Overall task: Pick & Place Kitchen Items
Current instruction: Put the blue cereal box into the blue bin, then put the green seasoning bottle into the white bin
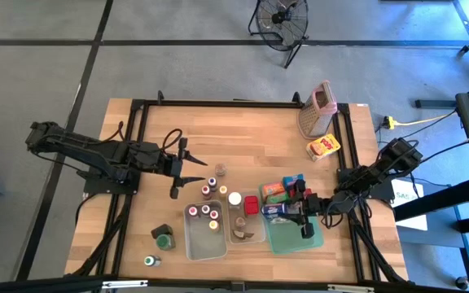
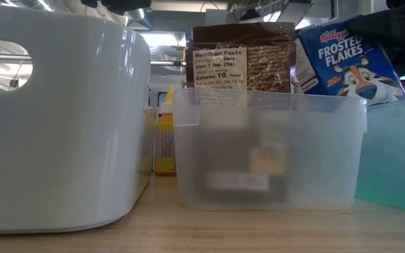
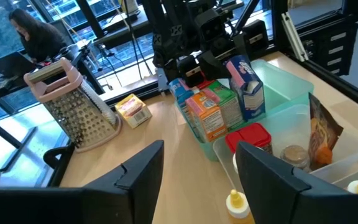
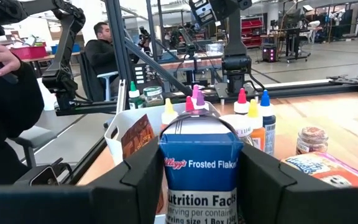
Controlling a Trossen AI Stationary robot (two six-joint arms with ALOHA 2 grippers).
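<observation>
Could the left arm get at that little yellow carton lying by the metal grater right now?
Probably yes. The left end effector is open, holds nothing, and hovers over bare wood. The yellow carton lies alone beside the grater, with open table between. It is a long stretch across, though, so reach is uncertain.

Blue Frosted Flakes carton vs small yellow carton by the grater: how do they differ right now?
The blue Frosted Flakes carton sits between the right gripper fingers over the pale green tray; the small yellow carton lies free on the wooden table. The blue one stands upright; the yellow one lies flat beside the metal grater with pink top. Both are small printed cardboard boxes.
</observation>
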